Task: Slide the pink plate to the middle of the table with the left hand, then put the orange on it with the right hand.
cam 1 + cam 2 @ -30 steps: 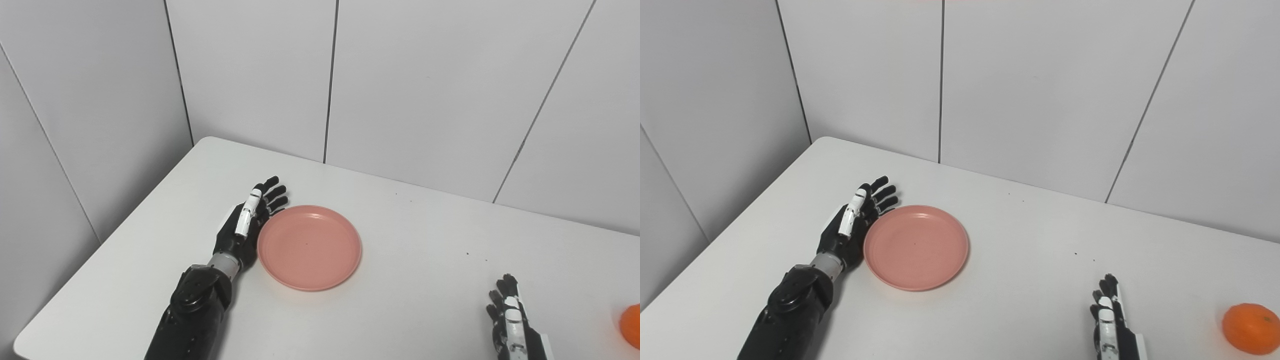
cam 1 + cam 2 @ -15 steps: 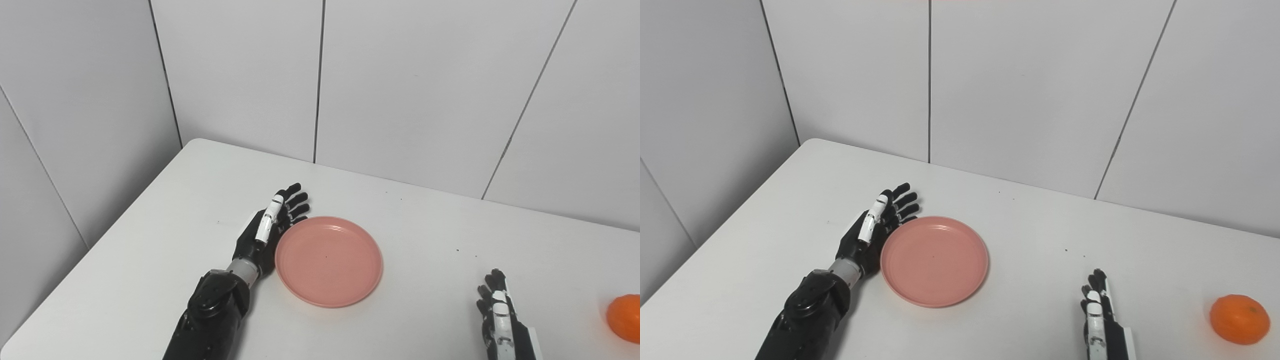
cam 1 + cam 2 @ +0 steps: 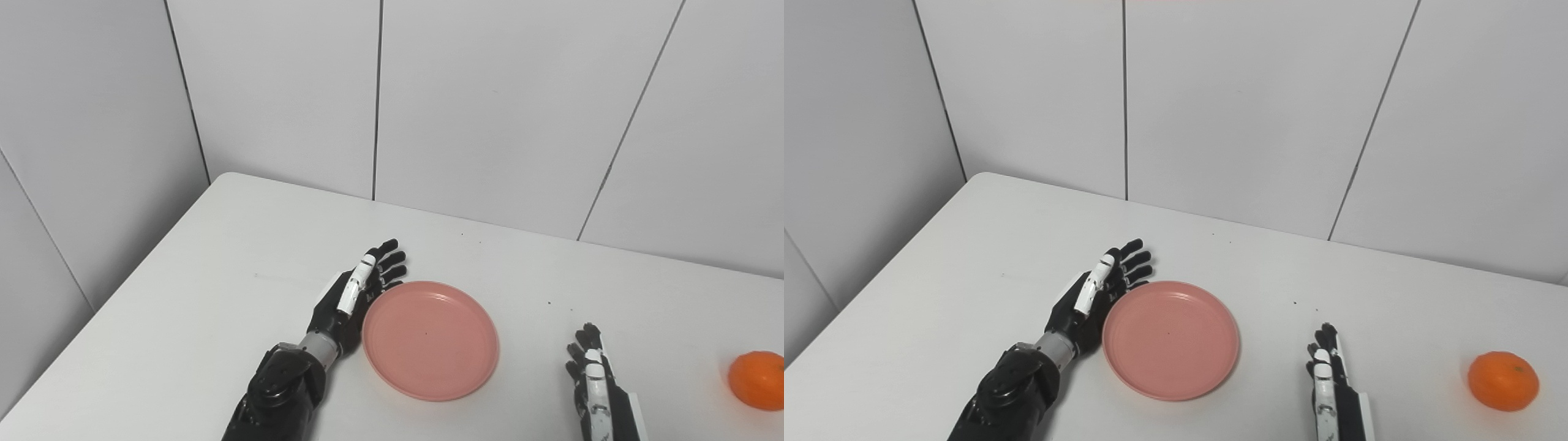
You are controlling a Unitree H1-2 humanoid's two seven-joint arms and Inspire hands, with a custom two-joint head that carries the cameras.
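Note:
A round pink plate (image 3: 430, 340) lies flat on the white table (image 3: 245, 257), a little left of its middle. My left hand (image 3: 358, 293) rests open against the plate's left rim, fingers stretched out and pointing away from me. My right hand (image 3: 1328, 373) is open near the front edge, to the right of the plate and clear of it, holding nothing. The orange (image 3: 1502, 380) sits on the table at the far right, well to the right of that hand.
Grey panelled walls (image 3: 490, 110) stand close behind the table's far edge and along its left side. A few small dark specks (image 3: 1295, 302) dot the tabletop behind the plate.
The camera has turned, shifting the whole picture. Against the table, my left hand has pushed the pink plate rightwards, closer to my right hand. The right hand and the orange have stayed put.

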